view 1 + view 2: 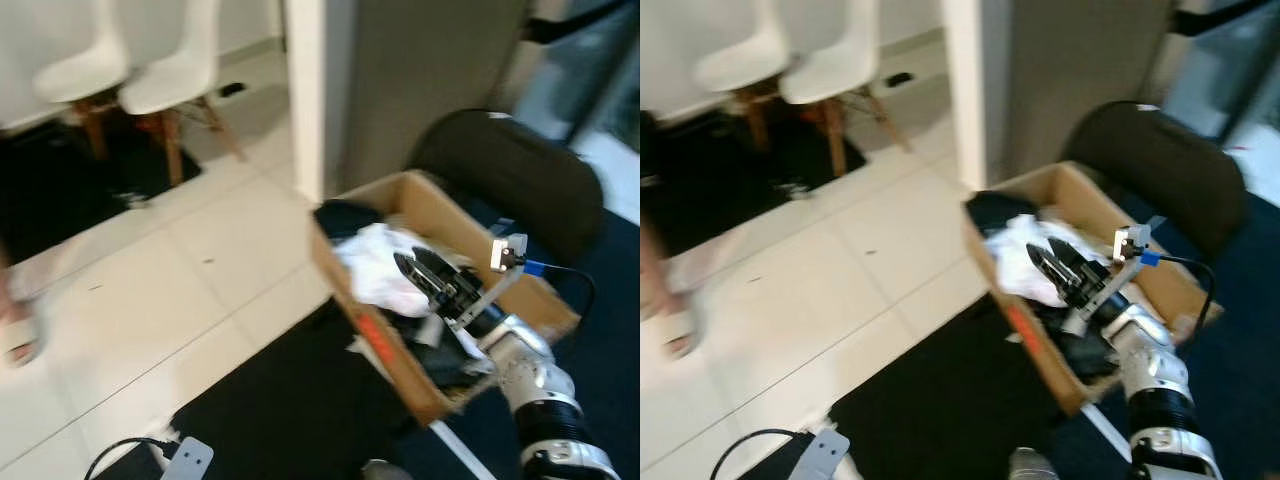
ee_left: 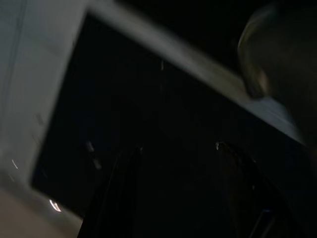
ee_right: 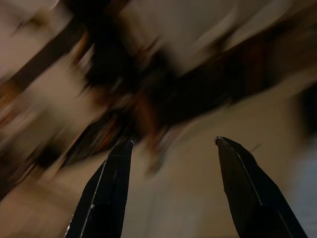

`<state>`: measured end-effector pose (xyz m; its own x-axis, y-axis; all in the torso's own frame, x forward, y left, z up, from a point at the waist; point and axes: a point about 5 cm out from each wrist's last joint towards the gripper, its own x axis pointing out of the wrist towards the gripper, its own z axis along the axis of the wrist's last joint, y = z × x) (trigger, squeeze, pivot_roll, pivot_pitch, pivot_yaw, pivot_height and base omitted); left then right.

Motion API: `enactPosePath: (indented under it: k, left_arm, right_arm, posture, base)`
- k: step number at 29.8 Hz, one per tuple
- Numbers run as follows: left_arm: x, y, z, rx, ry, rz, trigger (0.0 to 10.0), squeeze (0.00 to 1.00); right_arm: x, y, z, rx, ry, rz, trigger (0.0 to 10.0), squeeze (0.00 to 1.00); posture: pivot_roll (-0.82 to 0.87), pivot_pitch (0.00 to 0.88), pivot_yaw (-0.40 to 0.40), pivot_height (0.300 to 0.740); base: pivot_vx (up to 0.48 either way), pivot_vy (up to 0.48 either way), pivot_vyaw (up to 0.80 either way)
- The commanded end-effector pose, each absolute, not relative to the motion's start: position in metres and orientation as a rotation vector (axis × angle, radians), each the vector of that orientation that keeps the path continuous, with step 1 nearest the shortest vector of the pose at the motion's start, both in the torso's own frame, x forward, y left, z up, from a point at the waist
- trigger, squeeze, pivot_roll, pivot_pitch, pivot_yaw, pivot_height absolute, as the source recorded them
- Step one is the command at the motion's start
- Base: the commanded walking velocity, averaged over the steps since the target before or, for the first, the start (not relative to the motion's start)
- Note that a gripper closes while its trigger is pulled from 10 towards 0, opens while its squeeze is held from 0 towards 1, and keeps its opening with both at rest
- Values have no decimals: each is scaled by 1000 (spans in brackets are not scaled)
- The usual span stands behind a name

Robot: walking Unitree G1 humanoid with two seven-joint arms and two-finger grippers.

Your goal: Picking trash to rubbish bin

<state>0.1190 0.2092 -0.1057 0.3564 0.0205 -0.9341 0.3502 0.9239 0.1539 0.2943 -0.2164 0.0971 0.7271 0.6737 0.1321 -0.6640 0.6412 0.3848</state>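
Observation:
A brown cardboard box (image 1: 372, 335) stands on the dark rug as the bin. It holds crumpled white trash (image 1: 375, 265) and dark items (image 1: 345, 216). My right gripper (image 1: 410, 262) hovers over the box's middle, just above the white trash, with its fingers pointing toward the left. In the blurred right wrist view its gripper (image 3: 173, 144) is open with nothing between the fingers. The left wrist view is very dark; the left gripper (image 2: 176, 146) shows two faint fingers (image 2: 116, 198) standing apart over dark floor.
A white pillar (image 1: 305, 90) rises right behind the box, and a black rounded chair back (image 1: 510, 170) is at its far right. Two white chairs (image 1: 160, 80) stand at the back left. A person's sandalled foot (image 1: 15, 335) is at the left edge. The cable and mount of my left wrist camera show at the lower left.

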Motion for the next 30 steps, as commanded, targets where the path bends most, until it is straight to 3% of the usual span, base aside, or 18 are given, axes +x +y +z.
enactPosePath:
  k: [1, 8, 9, 14, 16, 20, 30]
  left_arm:
    - [112, 212, -107, 370, 1221, -226, 10000, 0]
    - [110, 212, -108, 367, 1225, -228, 10000, 0]
    - [109, 211, -108, 364, 1226, -232, 10000, 0]
    - [109, 209, -109, 361, 1227, -238, 10000, 0]
    - [109, 209, -109, 361, 1227, -238, 10000, 0]
    - [109, 209, -109, 362, 1226, -241, 10000, 0]
    - [111, 207, -108, 371, 1222, -250, 10000, 0]
  right_arm:
    - [282, -217, 86, 436, 102, 813, 10000, 0]
    - [257, -240, 49, 366, 324, 747, 10000, 0]
    - [240, -253, 23, 316, 487, 671, 10000, 0]
    - [200, -269, -21, 221, 787, 519, 10000, 0]
    - [194, -270, -26, 210, 822, 508, 10000, 0]
    - [154, -269, -60, 149, 1030, 350, 10000, 0]
    - [111, -248, -94, 76, 1208, 190, 10000, 0]
  posture:
    - [-30, 125, 57, 740]
    - [-37, 127, 52, 740]
    - [-37, 127, 52, 740]
    - [-40, 127, 51, 740]
    - [-40, 127, 51, 740]
    - [-42, 126, 49, 740]
    - [-39, 122, 55, 740]
  base:
    - [0, 0, 712]
    - [0, 0, 712]
    - [0, 0, 706]
    - [0, 0, 710]
    - [0, 0, 706]
    - [0, 0, 712]
    - [0, 0, 711]
